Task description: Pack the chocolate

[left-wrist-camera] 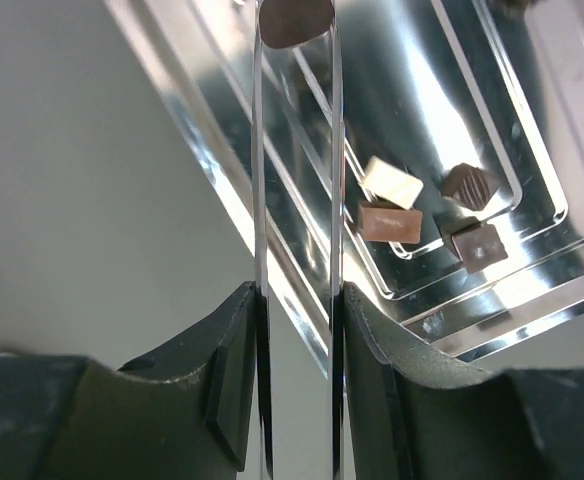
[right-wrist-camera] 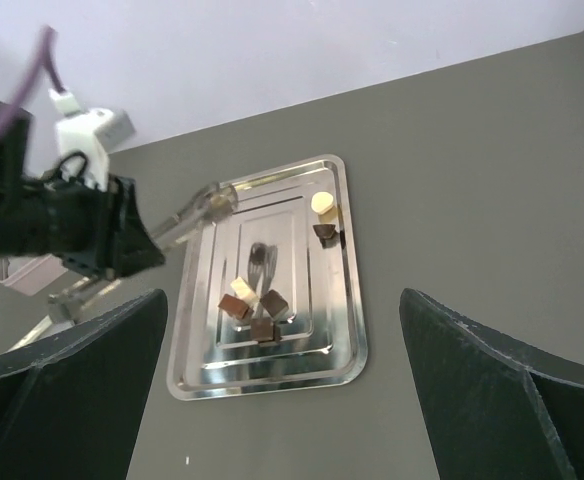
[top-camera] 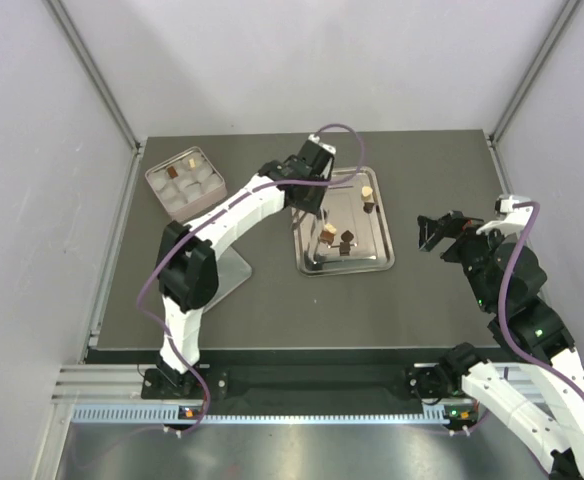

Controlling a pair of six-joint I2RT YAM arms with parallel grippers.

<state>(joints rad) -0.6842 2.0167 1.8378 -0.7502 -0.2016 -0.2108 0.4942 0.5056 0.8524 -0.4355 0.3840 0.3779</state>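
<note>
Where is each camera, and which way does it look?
Top external: above, behind the bases, facing down on the table; left arm, right arm show.
Left wrist: faces along the left end effector and tongs to the steel tray.
Right wrist: faces the tray past the open right end effector.
Shared: all show tray and chocolate.
</note>
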